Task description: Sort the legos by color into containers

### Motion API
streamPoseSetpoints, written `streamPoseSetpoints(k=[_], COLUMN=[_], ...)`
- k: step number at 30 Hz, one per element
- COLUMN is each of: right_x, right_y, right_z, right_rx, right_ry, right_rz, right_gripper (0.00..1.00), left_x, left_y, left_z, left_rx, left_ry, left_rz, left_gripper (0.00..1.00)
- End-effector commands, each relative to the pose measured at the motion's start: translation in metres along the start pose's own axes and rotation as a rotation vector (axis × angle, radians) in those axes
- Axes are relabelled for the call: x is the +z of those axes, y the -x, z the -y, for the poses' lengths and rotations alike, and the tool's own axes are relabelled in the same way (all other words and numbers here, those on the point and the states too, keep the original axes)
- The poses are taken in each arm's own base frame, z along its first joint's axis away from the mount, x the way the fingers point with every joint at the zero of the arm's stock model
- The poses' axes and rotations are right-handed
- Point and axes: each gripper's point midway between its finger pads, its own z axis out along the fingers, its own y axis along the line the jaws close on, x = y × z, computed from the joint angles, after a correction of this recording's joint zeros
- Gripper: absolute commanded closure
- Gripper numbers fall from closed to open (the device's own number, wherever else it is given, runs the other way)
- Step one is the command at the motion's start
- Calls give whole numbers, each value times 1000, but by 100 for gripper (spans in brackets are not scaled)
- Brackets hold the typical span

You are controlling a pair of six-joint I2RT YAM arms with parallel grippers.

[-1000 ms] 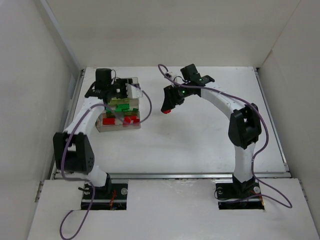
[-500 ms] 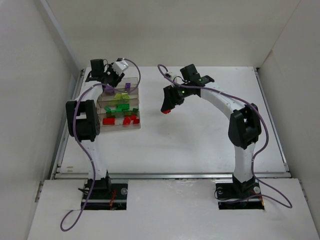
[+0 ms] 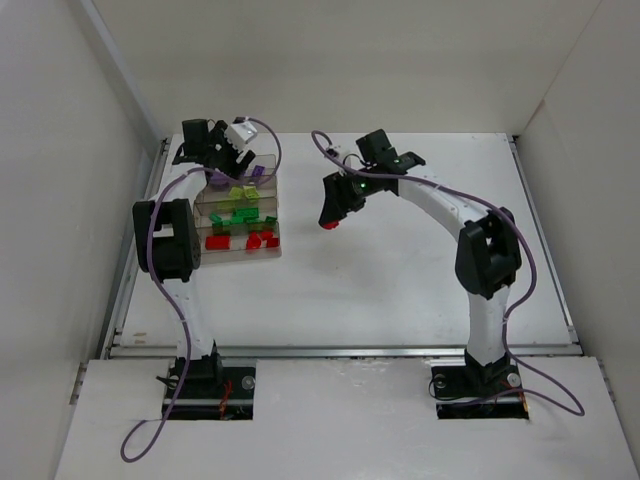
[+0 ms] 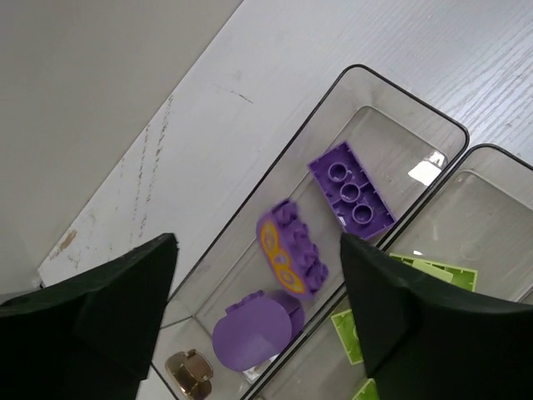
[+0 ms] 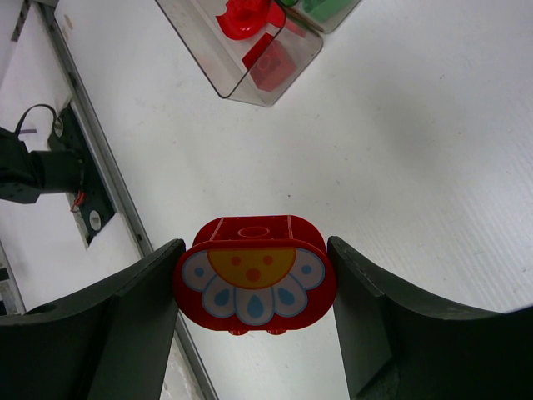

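The left gripper (image 4: 258, 308) had just opened, its purple lego (image 4: 291, 250) now sorted beneath the jaws; the right gripper (image 5: 254, 304) clenched the red flower lego (image 5: 254, 271).

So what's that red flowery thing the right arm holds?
The red flower piece is a glossy plastic block with rounded ends, a stud on top, and a face painted with white petals, blue drops and an orange centre. The right end effector's fingers pinch its two ends, holding it above the white table.
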Motion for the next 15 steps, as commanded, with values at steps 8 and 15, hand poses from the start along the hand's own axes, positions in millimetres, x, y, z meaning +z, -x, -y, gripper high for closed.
streamPoseSetpoints(k=[8, 15], right_x=[-6, 40], right_y=[36, 86], right_z=[-34, -68], right_rx=[-100, -152], right_ry=[5, -142], right_rz=[73, 202], right_gripper=[100, 100], left_x=[-48, -148], left_y=[56, 76], left_z=[-39, -123], left_rx=[-54, -444], left_ry=[159, 594], left_rz=[90, 66], left_gripper=[12, 8])
